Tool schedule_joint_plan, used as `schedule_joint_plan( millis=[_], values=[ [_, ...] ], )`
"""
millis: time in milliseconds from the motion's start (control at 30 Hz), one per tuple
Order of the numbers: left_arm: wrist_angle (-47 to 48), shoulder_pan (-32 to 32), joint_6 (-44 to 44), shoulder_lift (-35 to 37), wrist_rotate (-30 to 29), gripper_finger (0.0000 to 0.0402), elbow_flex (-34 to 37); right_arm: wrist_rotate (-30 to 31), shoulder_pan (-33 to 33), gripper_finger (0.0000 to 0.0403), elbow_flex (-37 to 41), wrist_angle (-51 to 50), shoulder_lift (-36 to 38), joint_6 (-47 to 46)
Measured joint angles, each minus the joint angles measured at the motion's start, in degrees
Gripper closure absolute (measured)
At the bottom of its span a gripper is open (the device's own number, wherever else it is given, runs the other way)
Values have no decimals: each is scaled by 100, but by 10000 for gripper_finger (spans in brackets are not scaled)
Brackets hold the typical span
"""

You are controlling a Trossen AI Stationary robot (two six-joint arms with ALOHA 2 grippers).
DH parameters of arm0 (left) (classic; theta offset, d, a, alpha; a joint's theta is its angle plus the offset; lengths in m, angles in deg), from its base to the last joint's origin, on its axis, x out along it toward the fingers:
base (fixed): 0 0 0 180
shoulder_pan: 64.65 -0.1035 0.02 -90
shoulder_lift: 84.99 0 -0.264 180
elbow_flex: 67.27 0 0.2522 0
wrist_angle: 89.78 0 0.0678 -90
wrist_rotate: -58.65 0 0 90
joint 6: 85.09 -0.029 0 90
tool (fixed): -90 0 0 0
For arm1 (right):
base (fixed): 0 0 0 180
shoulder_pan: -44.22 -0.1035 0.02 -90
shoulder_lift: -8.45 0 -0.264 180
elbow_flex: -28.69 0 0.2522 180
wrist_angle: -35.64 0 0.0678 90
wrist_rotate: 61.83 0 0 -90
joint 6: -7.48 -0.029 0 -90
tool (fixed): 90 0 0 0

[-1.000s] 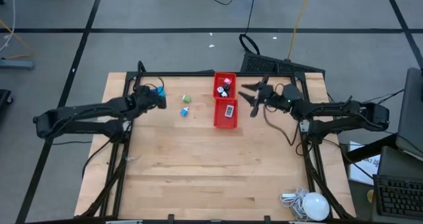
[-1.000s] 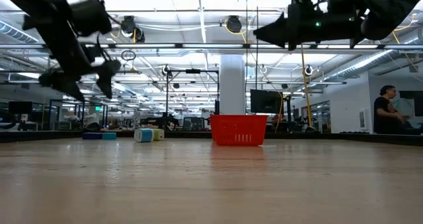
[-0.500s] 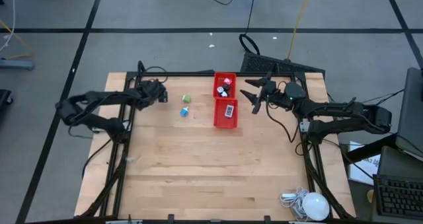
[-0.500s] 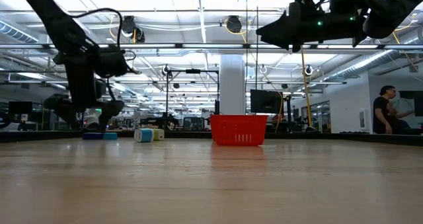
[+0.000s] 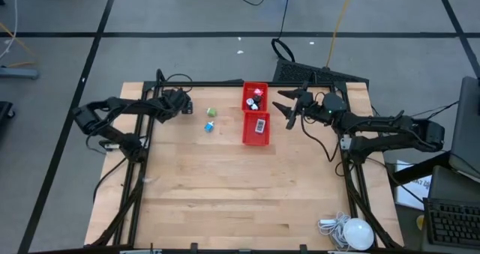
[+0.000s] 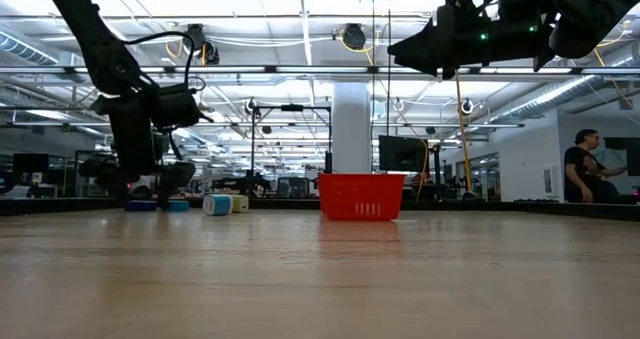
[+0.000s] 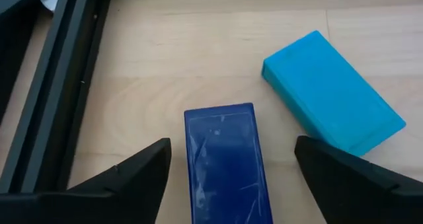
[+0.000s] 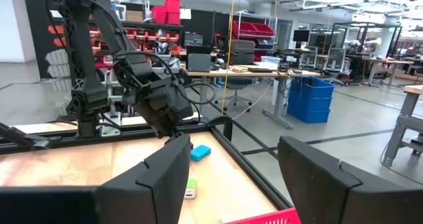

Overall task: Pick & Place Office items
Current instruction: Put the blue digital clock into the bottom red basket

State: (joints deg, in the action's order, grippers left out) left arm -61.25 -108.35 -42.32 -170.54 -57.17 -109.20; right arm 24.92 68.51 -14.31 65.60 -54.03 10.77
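two small pieces under the left wrist: one dark blue block (image 7: 227, 163), one light blue block (image 7: 332, 92). two more loose mid-table: one green piece (image 5: 211, 113), one blue-and-white piece (image 5: 209, 127). one long red plastic tray (image 5: 255, 132), two compartments.

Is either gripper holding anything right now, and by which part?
Nothing is held. The left gripper is open, straddling the dark blue block without touching; the right gripper is open, empty.
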Motion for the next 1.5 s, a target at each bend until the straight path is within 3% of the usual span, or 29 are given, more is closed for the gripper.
schedule_joint_plan(
  millis=[600,833,967,1200,1300,1500],
  values=[
    [412,89,839,17,479,156,-16,-2,-2,193,0,-239,0,-116],
    [237,370,426,-2,176,239,5,0,-2,193,0,-252,0,-121],
    [174,494,-75,95,57,247,35,0,-2,193,0,-190,0,-114],
    [521,875,-299,1340,1258,247,75,0,-2,193,0,-315,0,-85],
    [475,1184,-262,1974,1496,247,65,0,-4,193,0,-326,-2,45],
    [-480,2069,-22,2622,2433,247,56,-564,-301,193,-2,163,-511,205]
  ],
)
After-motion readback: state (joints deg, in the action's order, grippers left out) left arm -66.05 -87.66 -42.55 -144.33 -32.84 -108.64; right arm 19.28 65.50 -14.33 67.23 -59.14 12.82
